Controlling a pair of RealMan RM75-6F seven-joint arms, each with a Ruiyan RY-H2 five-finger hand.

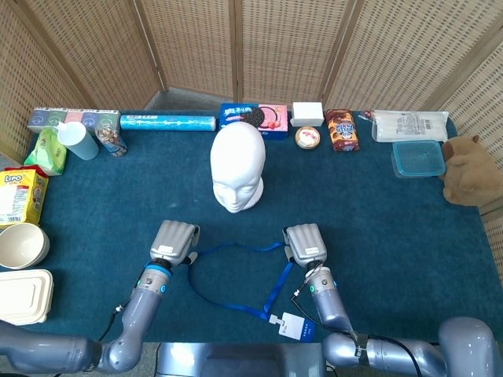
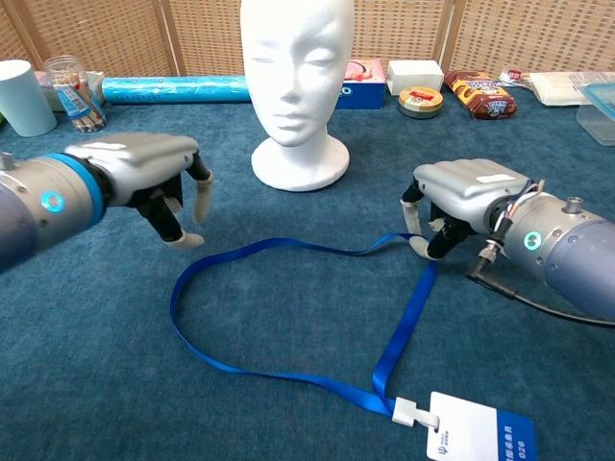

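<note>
Bright even overhead light, soft shadows, sharp focus, mild edge distortion.

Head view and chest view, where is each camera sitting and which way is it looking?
Head view: high up, looking almost straight down at the blue table; both forearms show, with the left robot hand and right robot hand.
Chest view: lower, but well above the table, looking forward and down across the cloth toward the white mannequin head; both robot hands reach in from the sides.
Shared: both robot hands, the mannequin head, the blue lanyard with its badge, and the back row of snacks.
</note>
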